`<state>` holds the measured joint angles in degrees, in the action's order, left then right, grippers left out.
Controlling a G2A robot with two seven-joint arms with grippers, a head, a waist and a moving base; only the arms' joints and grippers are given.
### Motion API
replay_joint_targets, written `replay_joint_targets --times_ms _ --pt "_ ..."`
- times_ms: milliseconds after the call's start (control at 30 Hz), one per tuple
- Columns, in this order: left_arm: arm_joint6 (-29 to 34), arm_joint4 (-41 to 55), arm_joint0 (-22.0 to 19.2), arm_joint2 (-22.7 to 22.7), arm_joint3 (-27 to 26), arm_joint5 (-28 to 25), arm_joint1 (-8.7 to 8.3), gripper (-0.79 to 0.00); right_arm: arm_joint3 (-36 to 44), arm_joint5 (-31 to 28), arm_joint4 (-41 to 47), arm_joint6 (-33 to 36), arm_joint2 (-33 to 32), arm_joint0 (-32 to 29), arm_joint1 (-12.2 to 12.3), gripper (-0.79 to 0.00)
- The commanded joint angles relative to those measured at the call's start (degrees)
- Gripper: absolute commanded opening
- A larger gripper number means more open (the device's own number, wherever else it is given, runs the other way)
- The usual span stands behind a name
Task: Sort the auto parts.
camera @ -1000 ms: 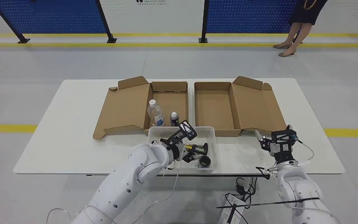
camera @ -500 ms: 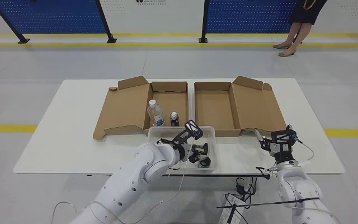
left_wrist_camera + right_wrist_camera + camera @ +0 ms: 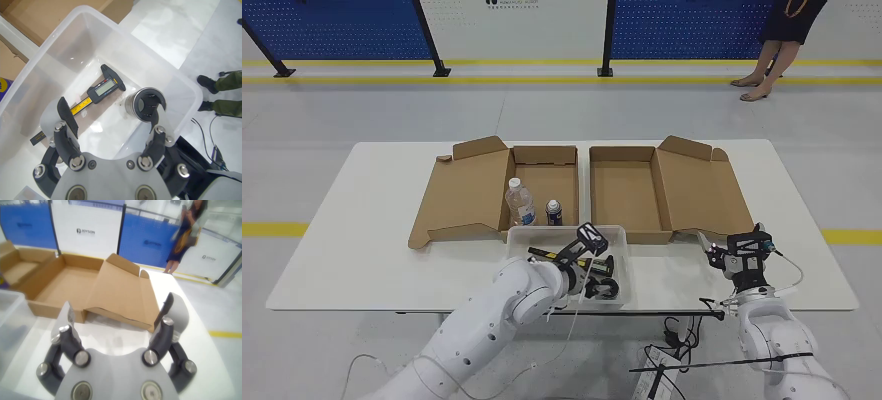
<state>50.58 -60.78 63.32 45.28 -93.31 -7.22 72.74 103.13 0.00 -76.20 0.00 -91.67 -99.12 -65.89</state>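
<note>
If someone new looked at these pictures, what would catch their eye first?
The open left claw hangs over the clear bin at the table's front edge, above a digital caliper and a metal sleeve. Behind it, one open cardboard box holds a bottle and a can; a second box sits beside it.

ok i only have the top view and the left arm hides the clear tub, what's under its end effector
Observer: The left end effector is open above a short metal sleeve, which stands upright in a corner of the tub.
Operator: anything else in there
Observer: A digital caliper lies flat on the tub floor beside the sleeve.
Operator: is the right one holding anything
Observer: No, the right end effector is open and empty over the table, pointing at the right cardboard box.
</note>
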Motion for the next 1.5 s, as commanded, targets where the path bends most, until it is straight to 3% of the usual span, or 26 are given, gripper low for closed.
replay_joint_targets --times_ms 0,100,400,667,767,1333,1467 --pt "0.53 0.12 -0.06 -0.12 0.3 0.15 0.09 0.0 0.0 0.0 0.0 0.0 0.0 0.0 0.0 0.0" --pt "1.29 0.22 -0.27 -0.35 0.74 0.58 0.26 -0.009 0.0 0.0 0.0 0.0 0.0 0.0 0.0 0.0" --pt "2.48 0.51 -1.67 -1.09 2.24 1.26 0.94 -0.172 0.0 0.0 0.0 0.0 0.0 0.0 0.0 0.0" --pt "3.92 1.44 -2.91 -2.38 3.42 -0.02 1.61 -0.252 0.0 0.0 0.0 0.0 0.0 0.0 0.0 0.0" --pt "4.24 1.8 -3.35 -2.97 3.89 -0.37 1.9 -0.345 0.0 0.0 0.0 0.0 0.0 0.0 0.0 0.0" --pt "5.03 2.92 -4.83 -5.08 6.31 -1.42 3.19 -0.428 0.0 0.0 0.0 0.0 0.0 0.0 0.0 0.0" --pt "5.12 2.94 -4.85 -5.07 6.4 -1.57 3.3 -0.514 0.0 0.0 0.0 0.0 0.0 0.0 0.0 0.0"
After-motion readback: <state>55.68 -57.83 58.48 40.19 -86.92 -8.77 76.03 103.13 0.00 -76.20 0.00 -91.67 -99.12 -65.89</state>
